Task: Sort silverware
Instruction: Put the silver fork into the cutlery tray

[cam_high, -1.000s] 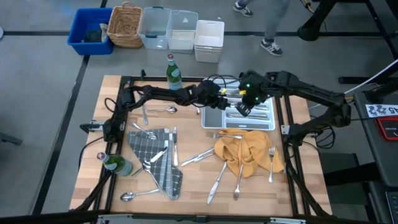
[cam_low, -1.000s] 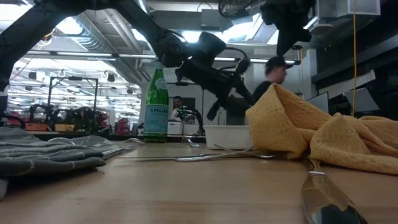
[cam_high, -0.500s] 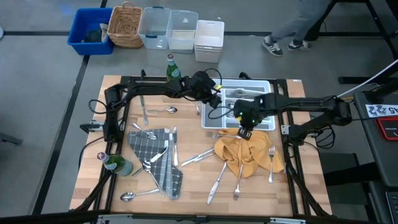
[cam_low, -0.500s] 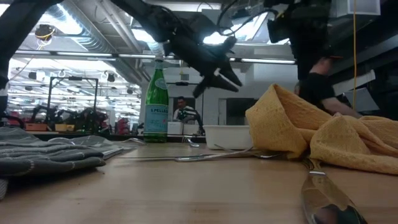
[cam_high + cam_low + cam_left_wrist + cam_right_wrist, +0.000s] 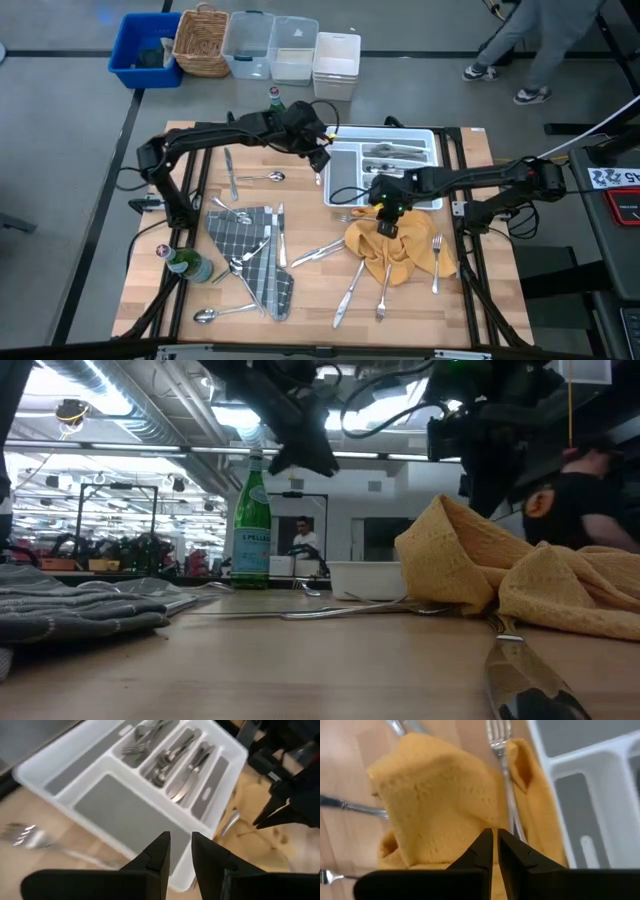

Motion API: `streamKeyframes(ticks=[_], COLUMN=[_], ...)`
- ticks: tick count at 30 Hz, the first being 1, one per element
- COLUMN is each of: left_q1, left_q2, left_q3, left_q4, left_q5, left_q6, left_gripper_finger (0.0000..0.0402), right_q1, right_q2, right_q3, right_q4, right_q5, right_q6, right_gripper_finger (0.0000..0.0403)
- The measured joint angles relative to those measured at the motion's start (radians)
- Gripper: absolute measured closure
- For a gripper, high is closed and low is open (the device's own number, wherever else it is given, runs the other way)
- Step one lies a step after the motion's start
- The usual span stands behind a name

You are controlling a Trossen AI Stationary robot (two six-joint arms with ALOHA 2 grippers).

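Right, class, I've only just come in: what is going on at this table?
A two-armed robot is sorting silverware into a white tray. Some forks, spoons and knives already lie in its narrow compartments; many pieces remain scattered on the table, on a grey cloth and a yellow cloth. The right pincer, nearly shut and empty, hangs over the yellow cloth near a fork. The left pincer, holding nothing, hovers beside the tray's left edge.

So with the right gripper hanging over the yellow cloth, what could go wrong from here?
1. The right gripper is nearly shut above the yellow cloth; the fork lies partly on the cloth, so a grab may pinch fabric and drag it.
2. Dragging the cloth could shift the knife and fork lying at its lower edge.
3. The left gripper hovers high beside the white tray and could knock its rim if it comes down.
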Motion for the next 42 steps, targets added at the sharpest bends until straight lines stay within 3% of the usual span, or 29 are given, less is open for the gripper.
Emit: streamKeyframes(ticks=[9,35,38,42], left_q1=[-0.001,0.001,0.001,0.001], left_q2=[-0.052,-0.091,-0.091,-0.091], left_q3=[0.0,0.0,0.0,0.0], left_q4=[-0.123,-0.259,-0.257,-0.256], left_q5=[-0.062,-0.07,-0.07,-0.07], left_q6=[0.053,0.128,0.128,0.128], left_gripper_finger=[0.0335,0.0335,0.0335,0.0335], right_q1=[0.0,0.0,0.0,0.0], right_q2=[0.0,0.115,0.115,0.115], right_q3=[-0.068,-0.102,-0.102,-0.101], right_q4=[0.055,0.092,0.092,0.093], right_q5=[-0.003,0.014,0.011,0.006], right_q6=[-0.086,-0.086,-0.059,-0.05], right_gripper_finger=[0.0372,0.0372,0.0361,0.0315])
